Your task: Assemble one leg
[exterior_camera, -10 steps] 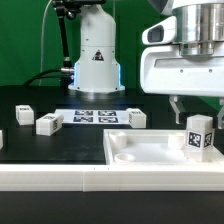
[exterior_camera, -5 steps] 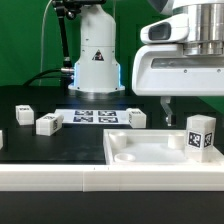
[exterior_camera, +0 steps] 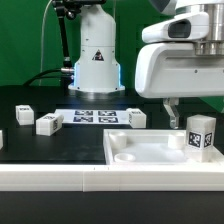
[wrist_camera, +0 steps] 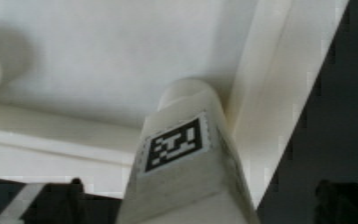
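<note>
White plastic fills most of the wrist view. In the exterior view a leg [exterior_camera: 201,136] stands upright on the wide flat panel [exterior_camera: 150,152] at the exterior view's right, its black-and-white tag facing the camera. The gripper [exterior_camera: 190,108] hangs above and just behind the top of that leg, apart from it; one grey finger [exterior_camera: 168,108] shows clearly, the other is cut by the picture's edge. The fingers stand spread, with nothing pinched between them.

In the wrist view the same leg [wrist_camera: 185,155] rises toward the camera, its tag plainly readable, with the dark fingertips [wrist_camera: 34,200] showing at either side of it and not touching it. Pale panel surface [wrist_camera: 105,60] lies behind the leg.

On the black table [exterior_camera: 60,145] three more tagged blocks lie loose: one [exterior_camera: 24,114] toward the exterior view's left, one [exterior_camera: 48,124] just beside it nearer the camera, and one [exterior_camera: 137,118] near the panel's far edge. The marker board [exterior_camera: 96,116] lies flat between them. The robot base [exterior_camera: 96,60] stands behind, before a green backdrop [exterior_camera: 25,40]
</note>
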Robot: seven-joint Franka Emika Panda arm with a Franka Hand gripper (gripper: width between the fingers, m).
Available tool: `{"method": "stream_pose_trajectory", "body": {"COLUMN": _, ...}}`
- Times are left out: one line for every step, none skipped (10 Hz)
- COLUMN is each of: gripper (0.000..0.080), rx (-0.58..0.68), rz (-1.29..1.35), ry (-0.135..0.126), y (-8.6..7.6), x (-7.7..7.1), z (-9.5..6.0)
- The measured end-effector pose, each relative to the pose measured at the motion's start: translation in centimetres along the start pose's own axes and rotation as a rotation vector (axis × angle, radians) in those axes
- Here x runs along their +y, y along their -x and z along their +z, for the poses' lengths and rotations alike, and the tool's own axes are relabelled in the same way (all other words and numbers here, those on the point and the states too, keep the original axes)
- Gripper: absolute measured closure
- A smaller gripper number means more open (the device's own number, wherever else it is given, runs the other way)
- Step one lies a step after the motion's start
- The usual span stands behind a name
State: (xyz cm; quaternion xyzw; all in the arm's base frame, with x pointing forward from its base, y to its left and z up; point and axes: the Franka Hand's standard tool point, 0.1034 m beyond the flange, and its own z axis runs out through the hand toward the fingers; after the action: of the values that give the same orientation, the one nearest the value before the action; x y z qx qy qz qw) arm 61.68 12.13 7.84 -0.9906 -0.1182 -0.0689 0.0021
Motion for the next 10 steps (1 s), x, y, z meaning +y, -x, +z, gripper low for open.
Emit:
{"method": "stream_pose_trajectory", "body": {"gripper": 0.015, "rx": -0.002, "rz": -0.109, "ry": 0.014, "y": -0.01, "x": -0.05, "z": 0.01}}
{"method": "stream_pose_trajectory", "body": {"gripper": 0.015, "rx": -0.005, "rz": -0.192, "ry": 0.024, "y": -0.06, "x": -0.07, "z": 0.01}}
{"method": "stream_pose_trajectory", "body": {"gripper": 0.015, "rx": -0.01, "rz": -0.265, "ry": 0.031, "y": -0.18, "x": 0.03, "z": -0.07}}
{"method": "stream_pose_trajectory", "body": {"gripper": 0.015, "rx": -0.012, "rz": -0.354, "ry": 0.035, "y": -0.28, "x": 0.34, "z": -0.14}}
{"method": "stream_pose_trajectory", "body": {"gripper": 0.015, "rx": -0.013, "rz": -0.397, "ry": 0.036, "y": -0.23, "x": 0.44, "z": -0.1}}
{"method": "stream_pose_trajectory", "body": {"gripper": 0.0238, "rx": -0.013, "rz": -0.398, "ry": 0.036, "y": -0.22, "x": 0.45, "z": -0.1}}
{"method": "stream_pose_trajectory", "body": {"gripper": 0.0374, "rx": -0.013, "rz": -0.396, "ry": 0.036, "y": -0.22, "x": 0.46, "z": -0.1}}
{"method": "stream_pose_trajectory", "body": {"gripper": 0.0374, "rx": -0.013, "rz": -0.396, "ry": 0.036, "y": -0.22, "x": 0.46, "z": -0.1}}
{"method": "stream_pose_trajectory", "body": {"gripper": 0.0502, "rx": -0.012, "rz": -0.388, "ry": 0.035, "y": -0.26, "x": 0.44, "z": -0.13}}
{"method": "stream_pose_trajectory", "body": {"gripper": 0.0502, "rx": -0.011, "rz": -0.361, "ry": 0.035, "y": -0.27, "x": 0.42, "z": -0.14}}
